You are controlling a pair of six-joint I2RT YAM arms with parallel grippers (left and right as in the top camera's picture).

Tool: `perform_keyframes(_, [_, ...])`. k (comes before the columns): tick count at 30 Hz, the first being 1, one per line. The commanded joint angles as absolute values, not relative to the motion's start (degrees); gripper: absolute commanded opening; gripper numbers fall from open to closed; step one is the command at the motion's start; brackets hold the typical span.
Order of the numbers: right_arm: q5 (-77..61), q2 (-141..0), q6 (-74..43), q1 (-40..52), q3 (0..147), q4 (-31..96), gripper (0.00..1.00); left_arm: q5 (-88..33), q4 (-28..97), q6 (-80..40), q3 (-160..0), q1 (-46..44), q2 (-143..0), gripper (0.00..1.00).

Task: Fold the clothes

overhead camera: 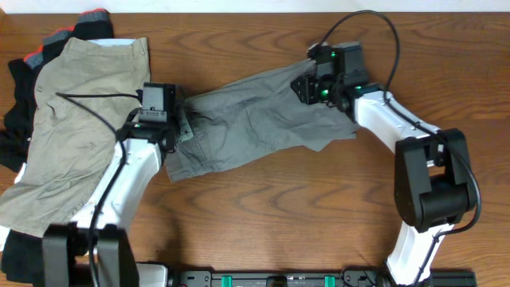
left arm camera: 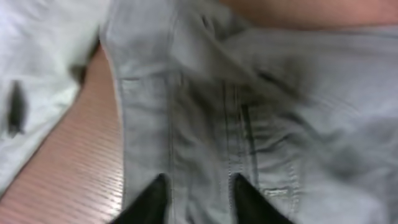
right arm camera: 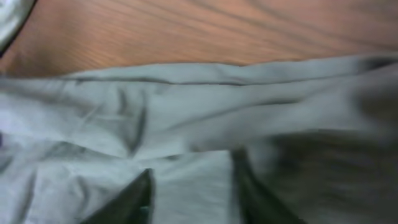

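Dark grey shorts (overhead camera: 255, 112) lie spread slantwise across the middle of the wooden table (overhead camera: 279, 207). My left gripper (overhead camera: 182, 127) is above their left end, the waistband side. In the left wrist view its black fingertips (left arm camera: 163, 186) hover a little apart above the stitched grey cloth (left arm camera: 280, 112), straddling a strip that lies flat. My right gripper (overhead camera: 307, 84) is above the shorts' upper right end. In the right wrist view its fingers (right arm camera: 143, 186) are also apart, with flat grey fabric (right arm camera: 186, 106) between them; that view is blurred.
Khaki-beige shorts (overhead camera: 72, 119) lie spread at the left, under my left arm, and show as pale cloth (left arm camera: 37, 74) in the left wrist view. Black and red-banded pieces (overhead camera: 48, 44) are heaped at the far left corner. Bare wood shows in front and at the right.
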State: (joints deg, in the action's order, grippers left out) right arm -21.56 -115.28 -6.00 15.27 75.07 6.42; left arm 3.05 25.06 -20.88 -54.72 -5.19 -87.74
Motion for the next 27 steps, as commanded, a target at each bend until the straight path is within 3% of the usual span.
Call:
perform_keyframes(1, [-17.9,-115.5,-5.0,18.9,76.2,6.3,0.24,1.5,24.9,-19.1,-55.4,-5.1,-90.1,0.19])
perform_keyframes(3, [-15.9,-116.2,-5.0,20.3,76.2,6.0,0.21,1.5,24.8,-19.1,-55.4,-5.1,-90.3,0.1])
perform_keyframes(6, [-15.3,-117.3,-5.0,21.6,76.2,5.5,0.17,1.5,24.4,-19.1,-55.4,-5.1,-90.3,0.06])
perform_keyframes(18, [-15.9,-121.1,-5.0,23.4,76.2,5.3,0.1,2.0,23.3,-19.1,-55.4,-5.1,-90.3,0.06])
perform_keyframes(27, [-12.6,-126.3,-6.6,23.2,76.4,-15.7,0.13,2.0,23.3,-19.1,-55.4,-5.1,-90.3,0.06])
